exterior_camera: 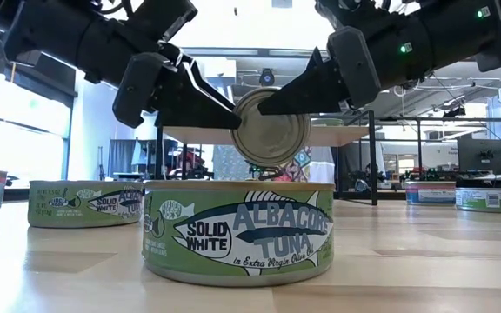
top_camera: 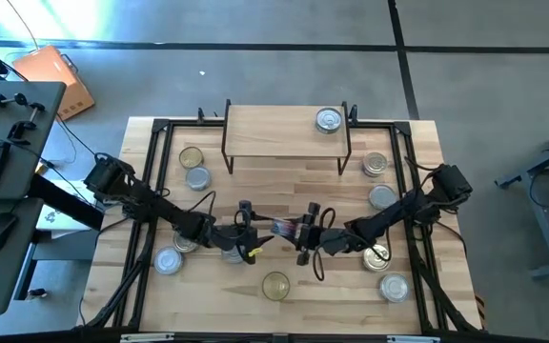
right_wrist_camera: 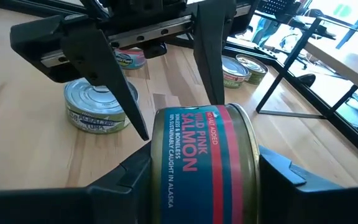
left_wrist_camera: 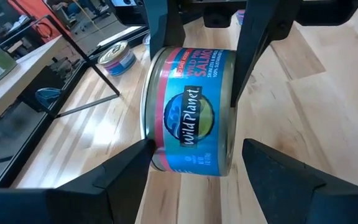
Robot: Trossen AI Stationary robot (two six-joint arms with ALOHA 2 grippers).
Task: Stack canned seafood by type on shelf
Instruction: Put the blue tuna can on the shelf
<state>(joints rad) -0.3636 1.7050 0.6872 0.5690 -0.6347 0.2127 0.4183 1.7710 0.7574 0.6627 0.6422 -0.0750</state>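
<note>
We find both arms meeting above the middle of the butcher-block bench, in front of the low light-wood shelf on black wire legs.

The left claw reaches in from the left. Its fingers stand wider apart than the blue-and-red salmon tin is thick. The left finger touches the tin's rim; the right one stands clear of it.

The salmon tin is held in the air on edge, its flat silver faces vertical and its round axis level. In the low view one face points toward the bench's front edge.

The right claw comes in from the right, clamped on the salmon tin, one finger on each flat face.

Directly below, near the front edge, a green albacore tuna tin with a gold top stands upright on the bench. One silver pull-ring tin sits on the shelf's right part.
</note>
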